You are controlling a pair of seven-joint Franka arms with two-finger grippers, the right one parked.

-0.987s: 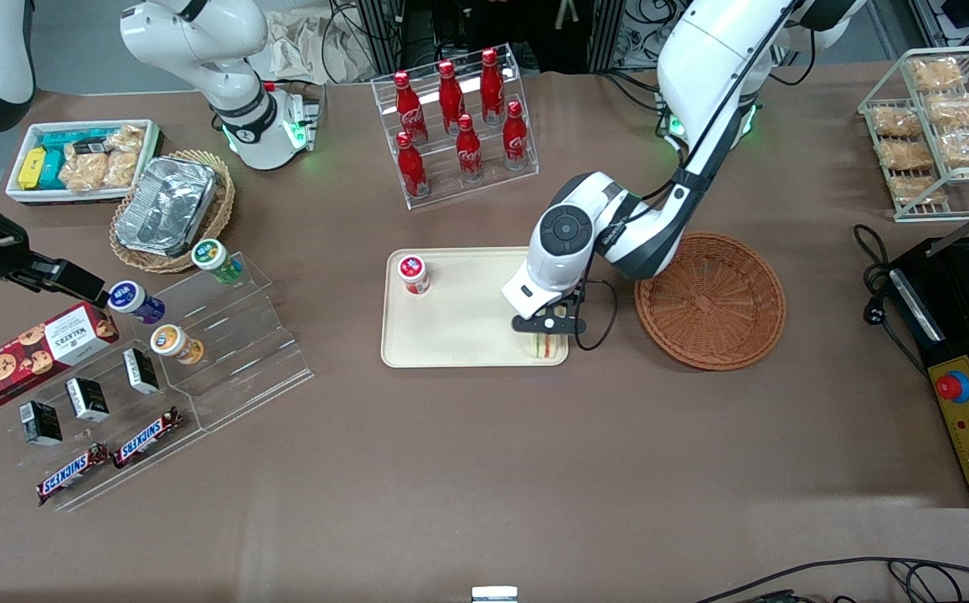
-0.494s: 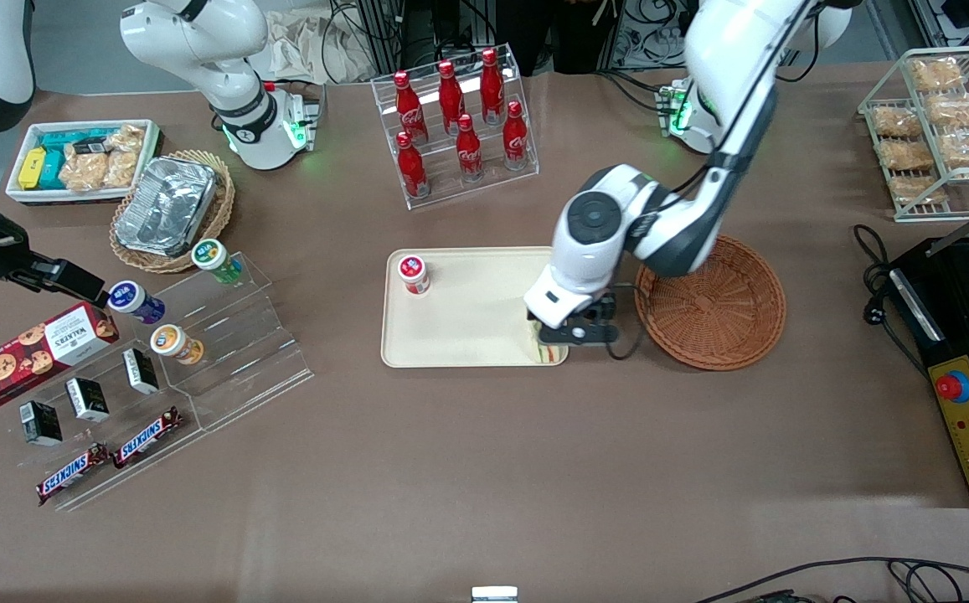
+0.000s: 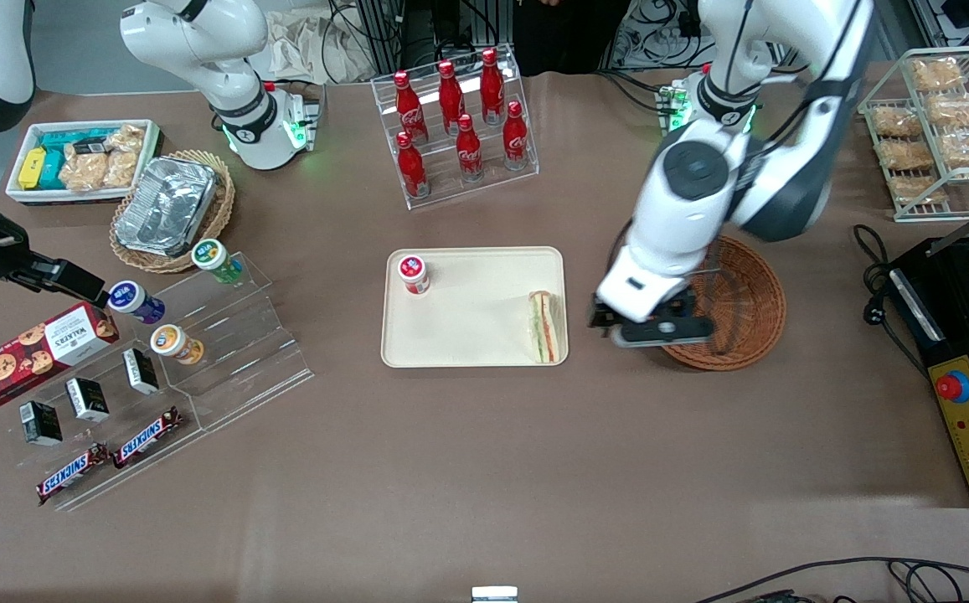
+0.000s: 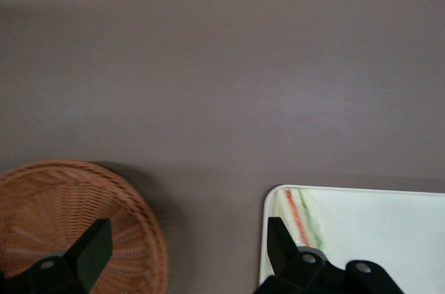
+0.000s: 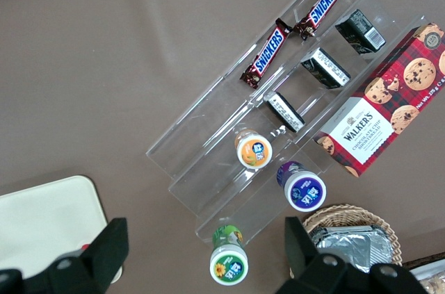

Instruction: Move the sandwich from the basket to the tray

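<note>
The sandwich lies on the cream tray, by the tray's edge nearest the basket. It shows in the left wrist view at the tray's corner. The reddish-brown basket is empty and stands beside the tray; its rim shows in the left wrist view. My left gripper is open and empty, above the table between the tray and the basket, overlapping the basket's near rim. In the left wrist view the gripper has bare table between its fingertips.
A small red-lidded cup stands on the tray. A clear rack of red cola bottles stands farther from the camera. A wire rack of bagged pastries and a black machine are at the working arm's end.
The gripper has let go of the sandwich, risen, and moved off the tray toward the basket. The sandwich now lies uncovered on the tray.
</note>
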